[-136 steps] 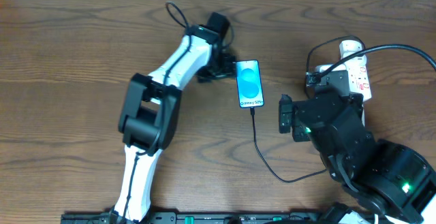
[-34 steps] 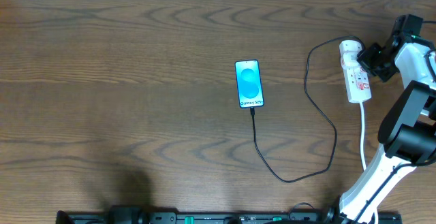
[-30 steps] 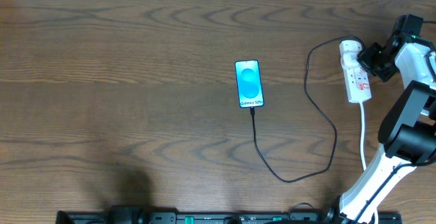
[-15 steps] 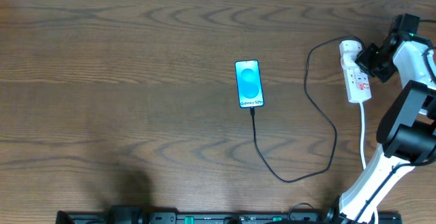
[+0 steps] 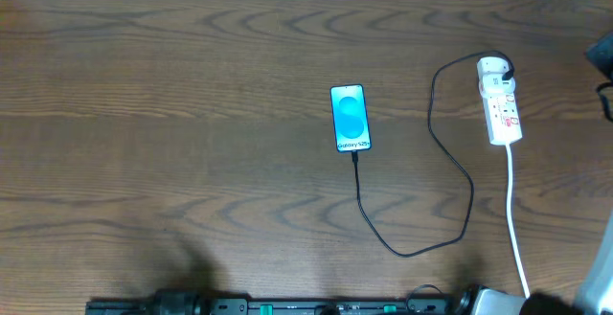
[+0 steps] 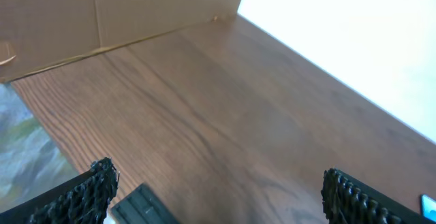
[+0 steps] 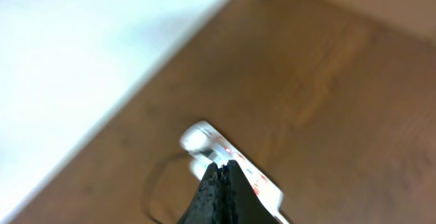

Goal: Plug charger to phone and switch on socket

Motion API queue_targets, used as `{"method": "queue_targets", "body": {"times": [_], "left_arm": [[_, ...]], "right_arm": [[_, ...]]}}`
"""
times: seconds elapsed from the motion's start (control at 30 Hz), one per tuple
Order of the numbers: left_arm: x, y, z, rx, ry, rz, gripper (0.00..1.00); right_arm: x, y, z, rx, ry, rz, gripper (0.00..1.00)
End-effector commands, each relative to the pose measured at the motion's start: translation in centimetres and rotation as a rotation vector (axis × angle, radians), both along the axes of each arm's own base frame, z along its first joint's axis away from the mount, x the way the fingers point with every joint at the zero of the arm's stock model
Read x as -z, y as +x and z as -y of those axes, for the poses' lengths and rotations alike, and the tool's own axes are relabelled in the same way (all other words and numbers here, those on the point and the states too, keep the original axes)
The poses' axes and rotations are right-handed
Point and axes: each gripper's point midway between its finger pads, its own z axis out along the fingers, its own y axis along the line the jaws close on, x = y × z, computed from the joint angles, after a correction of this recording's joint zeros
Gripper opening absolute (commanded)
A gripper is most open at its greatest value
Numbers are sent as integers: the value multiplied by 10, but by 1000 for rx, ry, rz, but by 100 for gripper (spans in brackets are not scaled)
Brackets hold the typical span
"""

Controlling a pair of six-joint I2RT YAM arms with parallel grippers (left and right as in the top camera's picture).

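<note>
The phone lies flat mid-table, its blue screen lit. The charger has its tip in the phone's lower end; its thin black cable loops right and up to the white plug head seated in the top of the socket. In the right wrist view my right gripper is shut on nothing, raised above the socket and plug head, apart from both. My left gripper is open over bare wood, and only a corner of the phone shows at the right edge of its view.
The socket's white cord runs down to the front edge. A black rail lines the table's front. A dark part of the right arm shows at the right edge. Cardboard borders the table in the left wrist view.
My right arm has drawn back from the socket and swung right, almost out of the overhead view. The left arm, at the phone in the oldest frame, has left that view.
</note>
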Motion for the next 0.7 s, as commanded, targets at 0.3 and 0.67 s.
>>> {"method": "queue_targets", "body": {"times": [0.3, 0.67], "left_arm": [[9, -22, -2, -15, 5, 75, 98], [11, -23, -2, -16, 5, 65, 98]], "right_arm": [[-157, -52, -51, -165, -174, 491, 3], [-182, -117, -108, -287, -183, 602, 7]]}}
